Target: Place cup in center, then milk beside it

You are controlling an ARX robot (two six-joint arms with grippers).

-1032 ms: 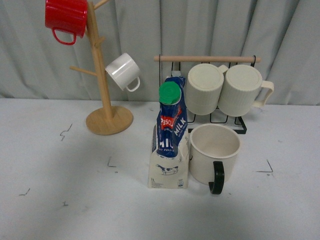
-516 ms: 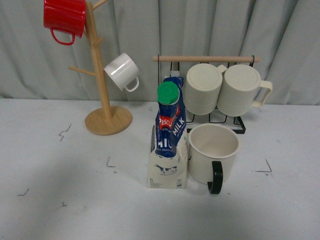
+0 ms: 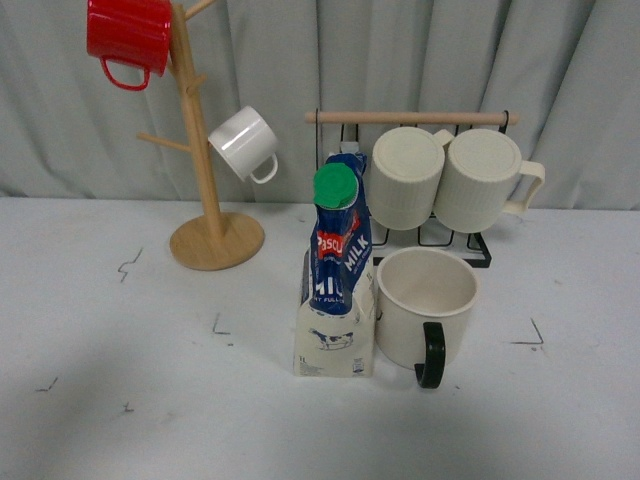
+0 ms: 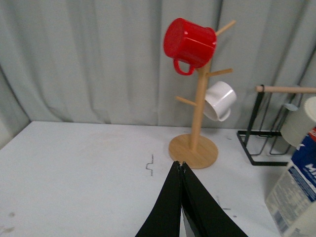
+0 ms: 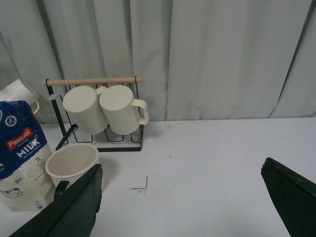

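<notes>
Front view: cup (image 3: pixel 428 305) upright mid-bench, milk (image 3: pixel 336 290) touching its side; left claw (image 4: pixel 181 170) closed and empty, right claw (image 5: pixel 182 197) wide open, empty; carton likely top-heavy, grip mid-body; mug rigid
</notes>
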